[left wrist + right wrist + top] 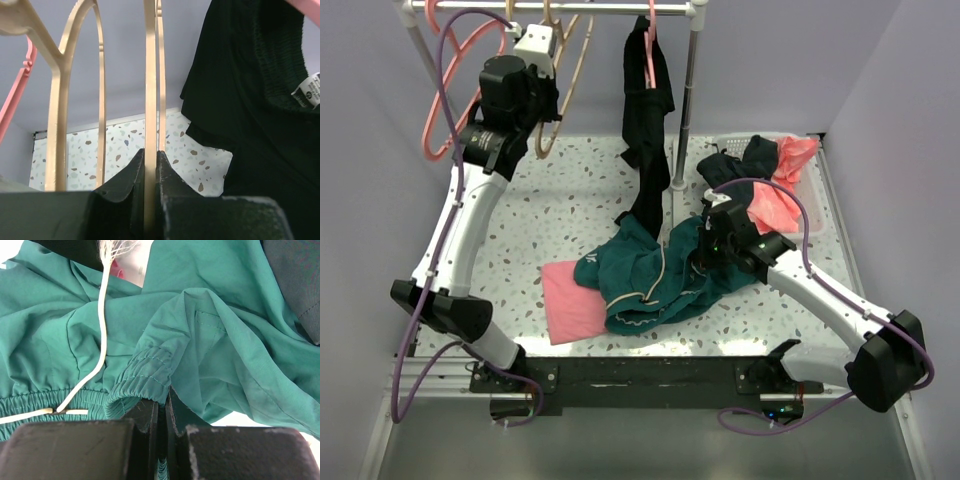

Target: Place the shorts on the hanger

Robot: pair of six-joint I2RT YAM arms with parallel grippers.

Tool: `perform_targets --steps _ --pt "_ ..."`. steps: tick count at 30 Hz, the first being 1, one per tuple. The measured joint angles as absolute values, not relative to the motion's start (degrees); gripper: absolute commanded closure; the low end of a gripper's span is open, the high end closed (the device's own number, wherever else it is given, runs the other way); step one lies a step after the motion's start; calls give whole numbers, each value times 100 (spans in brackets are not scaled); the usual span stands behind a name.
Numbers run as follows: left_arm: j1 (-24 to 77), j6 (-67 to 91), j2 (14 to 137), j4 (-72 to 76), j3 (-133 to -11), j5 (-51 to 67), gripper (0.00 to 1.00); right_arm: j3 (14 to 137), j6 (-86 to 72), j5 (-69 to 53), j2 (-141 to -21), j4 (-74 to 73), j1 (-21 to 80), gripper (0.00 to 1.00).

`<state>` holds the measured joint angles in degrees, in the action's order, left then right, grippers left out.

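1. Up at the rail (600,8), the left gripper (151,156) has its jaws pinched on a thin bar of the hanger (149,90). A second tan hanger (60,100) hangs just beside it. The grip looks meant to steady the hanger or take it off the rail.
2. The shorts (645,275) lie heaped on the table (570,190) near the front middle. One edge lies over the pink cloth (568,300), and they are well apart from the hanger.
3. Low at the heap's right side, the right gripper (161,407) has its jaws clamped on a fold of the elastic waistband. The drawstring (102,330) trails loose beside it. The waistband seems a sensible hold, being the edge to drape over a bar.
4. The black garment (648,110) hangs on a pink hanger (650,45) between the arms, and its tail reaches down to the shorts. It could snag on a lift.
5. My judgement: both holds are made, and bringing the shorts to the hanger has not yet begun.
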<state>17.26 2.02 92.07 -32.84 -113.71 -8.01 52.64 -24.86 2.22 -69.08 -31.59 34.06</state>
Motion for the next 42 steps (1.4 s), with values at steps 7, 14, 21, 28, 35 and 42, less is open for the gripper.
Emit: perform_targets --steps 7,14,21,28,35,42 --pt "1726 209 8833 -3030 -11118 -716 100 5231 -2477 222 -6963 -3116 3406 100" --pt "1726 246 8530 -2958 -10538 -565 100 5203 -2477 222 -6978 -3100 3406 100" --pt "1726 425 7765 -2995 -9588 -329 100 5168 -2477 239 -6952 -3089 3406 100" --pt "1726 738 6149 -3015 -8270 30 100 5109 -2453 357 -6914 -3092 3406 100" --pt "1726 1087 4366 -3129 -7356 342 100 5109 -2453 631 -6495 -3247 3406 100" --pt "1726 1494 3741 -2904 -7470 1354 100 5135 -2508 1028 -6005 -3468 3406 100"
